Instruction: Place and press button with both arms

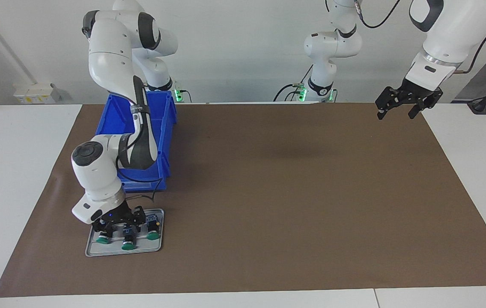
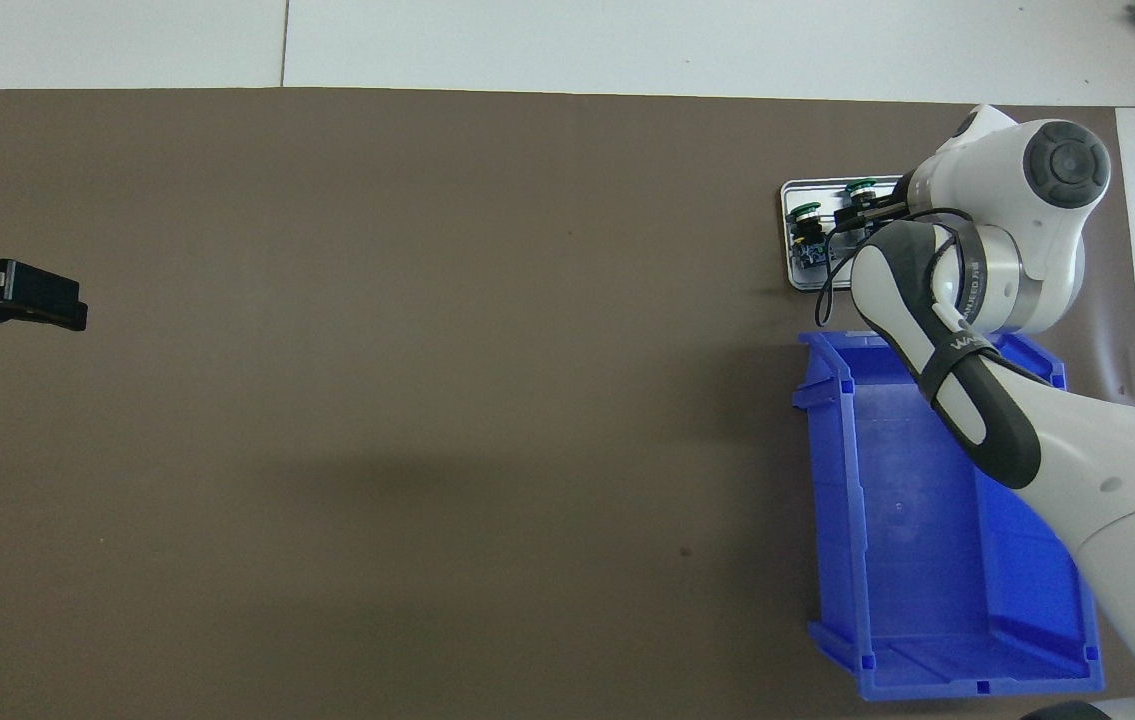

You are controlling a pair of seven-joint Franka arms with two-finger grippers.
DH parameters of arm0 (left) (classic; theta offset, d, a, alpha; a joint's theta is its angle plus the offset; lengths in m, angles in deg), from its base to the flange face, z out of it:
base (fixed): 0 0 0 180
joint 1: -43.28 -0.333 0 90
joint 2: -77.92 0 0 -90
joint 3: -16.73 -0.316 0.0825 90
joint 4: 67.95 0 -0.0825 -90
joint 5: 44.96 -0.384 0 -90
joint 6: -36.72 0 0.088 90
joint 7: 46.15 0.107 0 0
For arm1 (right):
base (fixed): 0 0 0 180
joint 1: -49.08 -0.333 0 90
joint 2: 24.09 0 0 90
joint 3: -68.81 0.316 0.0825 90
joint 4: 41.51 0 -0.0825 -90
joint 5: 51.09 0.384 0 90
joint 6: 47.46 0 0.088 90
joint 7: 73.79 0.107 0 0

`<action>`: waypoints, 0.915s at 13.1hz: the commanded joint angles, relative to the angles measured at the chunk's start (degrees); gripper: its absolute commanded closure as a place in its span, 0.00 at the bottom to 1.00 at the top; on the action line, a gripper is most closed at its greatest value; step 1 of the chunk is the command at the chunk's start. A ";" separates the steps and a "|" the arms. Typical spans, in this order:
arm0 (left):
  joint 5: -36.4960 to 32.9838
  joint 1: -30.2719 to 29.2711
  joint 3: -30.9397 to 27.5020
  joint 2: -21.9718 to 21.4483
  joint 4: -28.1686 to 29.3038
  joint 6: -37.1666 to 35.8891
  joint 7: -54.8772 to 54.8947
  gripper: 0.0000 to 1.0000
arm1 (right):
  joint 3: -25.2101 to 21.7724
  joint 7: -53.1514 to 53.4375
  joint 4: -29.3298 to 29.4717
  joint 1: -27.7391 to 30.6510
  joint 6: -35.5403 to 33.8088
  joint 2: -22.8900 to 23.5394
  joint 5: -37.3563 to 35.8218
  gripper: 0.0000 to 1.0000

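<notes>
Pick step: right gripper [image 1: 123,225] down in tray [image 1: 90,250] over middle button [image 1: 129,244], grasp unclear. Next: secure, lift clear. Left gripper [image 1: 401,108] waits, spread, empty.

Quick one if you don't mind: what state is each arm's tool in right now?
Left tool: open, empty, raised over the mat's edge.
Right tool: down over the buttons in the tray; grip cannot be told.

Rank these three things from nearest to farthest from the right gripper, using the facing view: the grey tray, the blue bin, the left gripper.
1. Grey tray: directly under the right gripper, with the green buttons.
2. Blue bin: beside the tray, nearer to the robots.
3. Left gripper: raised over the left arm's end of the table.
</notes>
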 commanded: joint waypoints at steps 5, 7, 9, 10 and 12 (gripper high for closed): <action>-0.50 -0.71 0.45 -1.05 1.00 -0.53 0.05 0.00 | 1.22 -2.18 -1.32 0.88 2.72 0.32 1.12 1.00; -0.50 -0.71 0.45 -1.05 1.00 -0.53 0.05 0.00 | 2.01 -1.57 0.43 0.88 1.49 0.32 4.97 1.00; -0.50 -0.63 0.54 -1.05 1.00 -0.53 0.05 0.00 | 1.57 2.45 5.86 0.44 -7.33 -0.38 4.29 1.00; -0.50 -0.63 0.45 -1.05 1.00 -0.53 0.05 0.00 | 1.31 7.35 9.89 0.36 -12.52 -0.64 3.94 1.00; -0.50 -0.63 0.54 -1.05 1.00 -0.53 0.05 0.00 | 1.31 20.43 13.96 -0.34 -18.09 -2.30 1.49 1.00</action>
